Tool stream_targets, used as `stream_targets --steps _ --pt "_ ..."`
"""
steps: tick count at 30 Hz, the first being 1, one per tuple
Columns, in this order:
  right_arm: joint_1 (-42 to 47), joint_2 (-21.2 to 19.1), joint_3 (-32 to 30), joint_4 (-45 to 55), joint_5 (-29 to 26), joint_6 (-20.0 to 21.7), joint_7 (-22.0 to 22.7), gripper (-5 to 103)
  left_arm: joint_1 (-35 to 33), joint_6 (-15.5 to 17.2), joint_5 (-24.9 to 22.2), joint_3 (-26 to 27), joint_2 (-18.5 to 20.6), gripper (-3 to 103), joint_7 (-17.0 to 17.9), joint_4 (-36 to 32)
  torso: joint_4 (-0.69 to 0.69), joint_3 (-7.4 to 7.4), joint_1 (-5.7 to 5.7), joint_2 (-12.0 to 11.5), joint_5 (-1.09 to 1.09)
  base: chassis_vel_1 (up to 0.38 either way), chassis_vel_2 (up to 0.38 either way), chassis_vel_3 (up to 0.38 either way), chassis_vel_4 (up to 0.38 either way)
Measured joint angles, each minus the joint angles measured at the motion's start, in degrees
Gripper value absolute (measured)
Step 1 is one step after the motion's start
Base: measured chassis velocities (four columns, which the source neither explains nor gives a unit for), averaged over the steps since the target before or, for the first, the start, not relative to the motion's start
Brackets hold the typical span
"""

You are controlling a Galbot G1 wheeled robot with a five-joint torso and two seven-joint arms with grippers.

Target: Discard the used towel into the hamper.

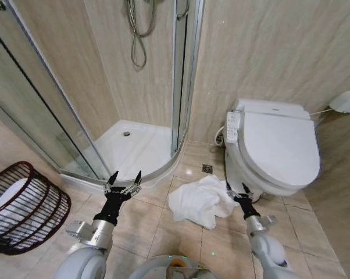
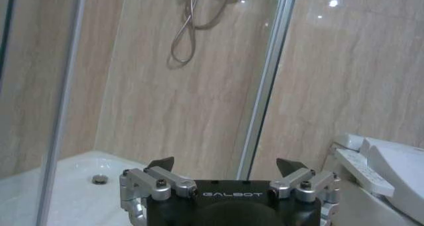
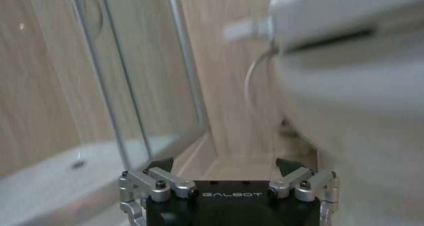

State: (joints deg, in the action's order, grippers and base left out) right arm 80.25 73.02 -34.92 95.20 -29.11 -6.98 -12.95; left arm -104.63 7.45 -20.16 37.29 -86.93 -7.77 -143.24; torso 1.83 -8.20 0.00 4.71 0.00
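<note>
honestly the right hand (image 1: 239,189), open at the towel's (image 1: 199,200) 3 o'clock edge, might snag 1 loose fold and drag it, hamper (image 1: 25,207) way off at 9 o'clock, left hand (image 1: 124,179) open too

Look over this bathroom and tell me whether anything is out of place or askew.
Yes. A white towel lies crumpled on the floor tiles beside the toilet, not hung or binned. The hamper at the left is standing upright. Both pincers, left and right, are open and empty.
</note>
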Motion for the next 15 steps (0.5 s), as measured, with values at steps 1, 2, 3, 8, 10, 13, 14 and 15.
stream_targets --steps 1,2,3,8,10,13,14,15 --pt "-1.25 -0.02 0.92 -1.76 0.77 0.31 0.05 100 0.0 0.0 0.0 0.0 0.0 100 0.0 0.0 0.01 -0.01 0.0 0.0 0.01 0.0 0.0 0.0 0.0" --pt "-1.25 -0.02 0.92 -1.76 0.77 0.31 0.05 100 0.0 0.0 0.0 0.0 0.0 100 0.0 0.0 0.01 -0.01 0.0 0.0 0.01 0.0 0.0 0.0 0.0" --pt "-2.82 -0.22 2.01 -3.82 1.87 0.31 -0.22 100 0.0 0.0 0.0 0.0 0.0 100 0.0 0.0 0.01 -0.01 0.0 0.0 0.01 0.0 0.0 0.0 0.0" --pt "-7.46 -1.99 6.84 -10.44 9.08 0.86 -0.07 100 0.0 0.0 0.0 0.0 0.0 100 0.0 0.0 0.01 -0.01 0.0 0.01 -0.01 0.0 0.0 0.0 0.0" --pt "-9.42 -1.87 8.67 -14.19 14.87 0.6 0.95 100 0.0 0.0 0.0 0.0 0.0 100 0.0 0.0 -0.01 -0.02 0.0 0.02 -0.01 0.0 0.0 0.0 0.0" --pt "-11.72 -1.29 10.98 -17.07 17.86 0.86 1.83 100 0.0 0.0 0.0 0.0 0.0 100 0.0 0.0 -0.01 -0.02 0.0 0.02 0.02 0.0 0.0 0.0 0.0" --pt "-11.72 -1.29 10.98 -17.07 17.86 0.86 1.83 100 0.0 0.0 0.0 0.0 0.0 100 0.0 0.0 -0.01 -0.02 0.0 0.02 0.02 0.0 0.0 0.0 0.0" --pt "-12.51 -1.16 11.92 -18.03 18.51 1.15 1.99 100 0.0 0.0 0.0 0.0 0.0 100 0.0 0.0 0.02 -0.02 0.0 0.02 0.0 0.0 0.0 0.0 0.0"
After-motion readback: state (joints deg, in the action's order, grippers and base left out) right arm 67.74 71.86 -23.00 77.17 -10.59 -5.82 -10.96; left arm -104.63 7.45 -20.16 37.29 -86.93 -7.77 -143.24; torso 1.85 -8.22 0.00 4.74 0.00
